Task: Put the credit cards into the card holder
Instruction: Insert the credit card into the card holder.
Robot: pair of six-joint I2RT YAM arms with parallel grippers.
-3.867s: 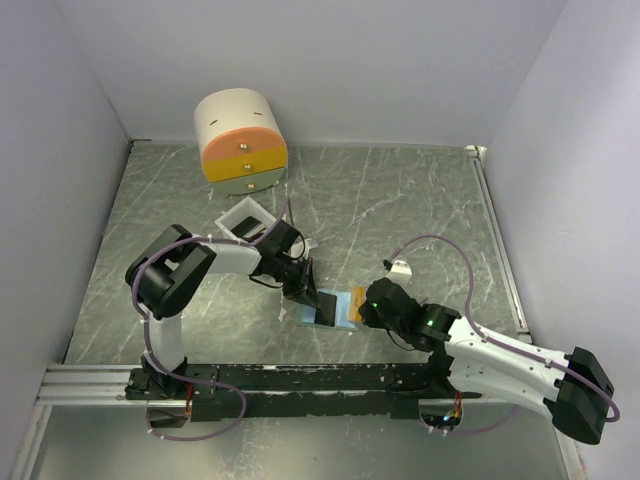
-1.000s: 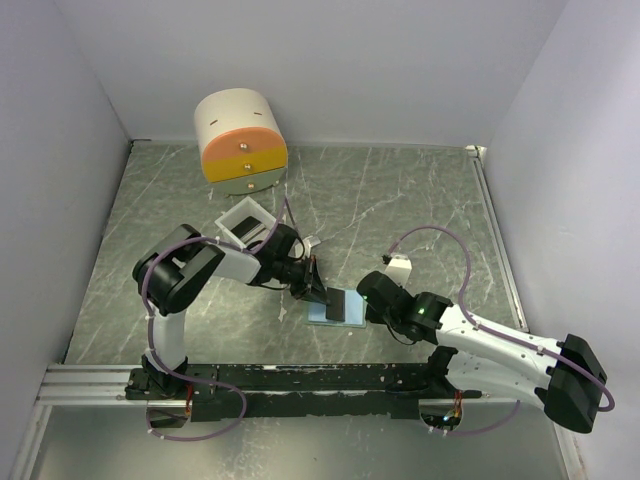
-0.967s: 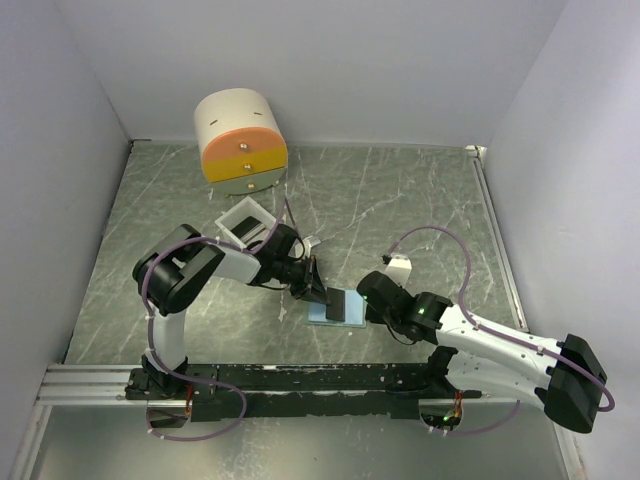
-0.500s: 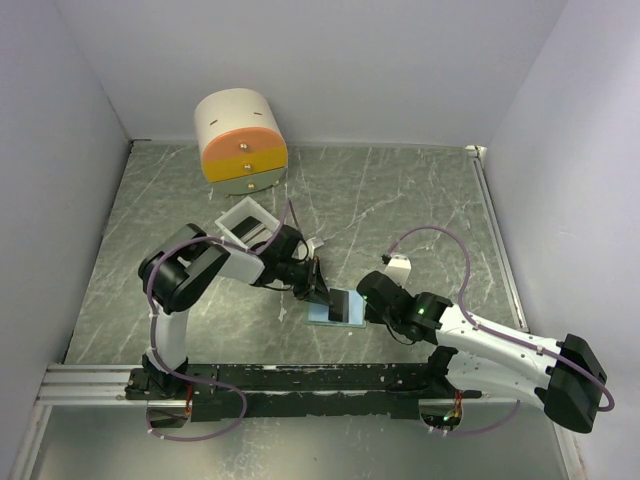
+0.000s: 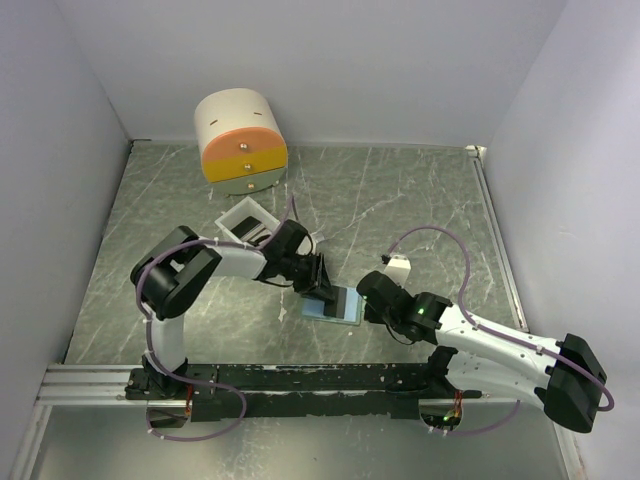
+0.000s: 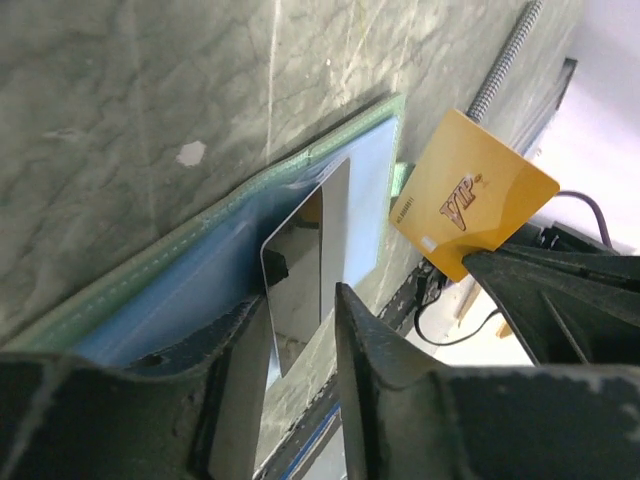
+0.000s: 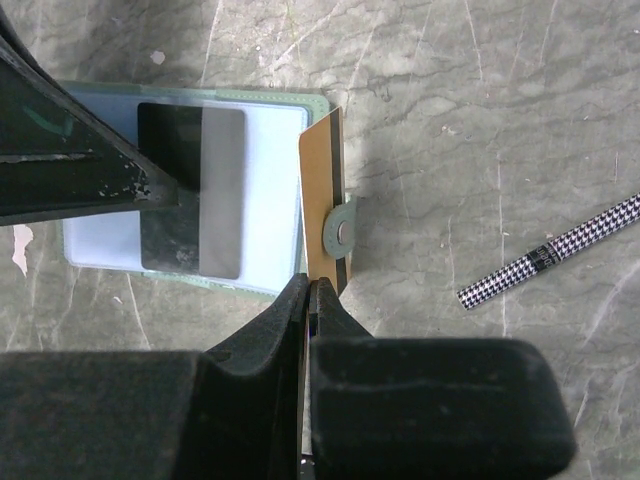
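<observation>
The card holder (image 5: 322, 310) lies open on the table, its pale blue inside (image 7: 275, 190) facing up. A dark credit card (image 7: 192, 190) lies flat on that lining and also shows in the left wrist view (image 6: 310, 250). My left gripper (image 6: 300, 300) stands open at the card's edge, one finger (image 7: 90, 170) touching it. My right gripper (image 7: 308, 285) is shut on the orange-yellow credit card (image 6: 470, 195), held on edge (image 7: 320, 200) by the holder's right side, beside the clasp (image 7: 340, 228).
A houndstooth pen (image 7: 550, 255) lies on the marble to the right of the holder. A white open box (image 5: 245, 222) sits behind my left arm, and a cream cylinder with orange and yellow drawers (image 5: 240, 138) stands at the back left.
My left gripper has gone from shut to open, and the dark card now lies on the holder's lining. The right arm has held still with the orange-yellow card.
</observation>
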